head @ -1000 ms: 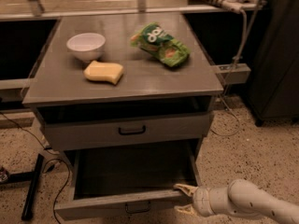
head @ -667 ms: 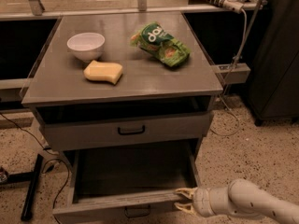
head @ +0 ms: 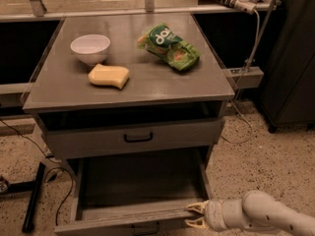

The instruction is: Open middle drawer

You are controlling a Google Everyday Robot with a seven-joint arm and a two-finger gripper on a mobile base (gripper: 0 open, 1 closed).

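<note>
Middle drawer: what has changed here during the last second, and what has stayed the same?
The middle drawer slid slightly further out, toward the camera. The tool moved with it, staying at the right end of its front. The bowl, sponge and green bag stayed put.

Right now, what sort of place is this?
Probably a lab or workshop: a grey metal drawer cabinet, a power strip with trailing cables, a speckled hard floor. The gripper sits at the front right corner of the pulled-out middle drawer.
</note>
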